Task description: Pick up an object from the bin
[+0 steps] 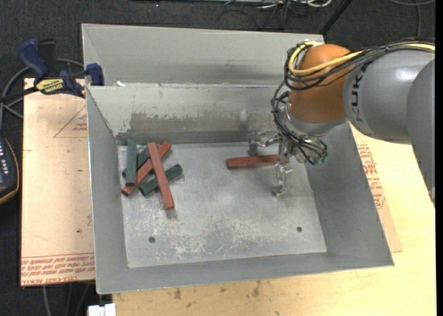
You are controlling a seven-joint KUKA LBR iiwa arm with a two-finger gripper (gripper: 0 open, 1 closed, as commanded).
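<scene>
arm (391, 93) from right, wrist down | fingers (280, 178) beside red bar (249, 162) | opening: cannot tell

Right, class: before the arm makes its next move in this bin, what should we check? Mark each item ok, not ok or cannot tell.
1. Gripper is down inside the bin, over its floor: ok.
2. Lone red stick lies flat, its right end by the gripper: ok.
3. That stick lies apart from the heap of red and dark green sticks at the left: ok.
4. Stick is gripped: cannot tell.
</scene>
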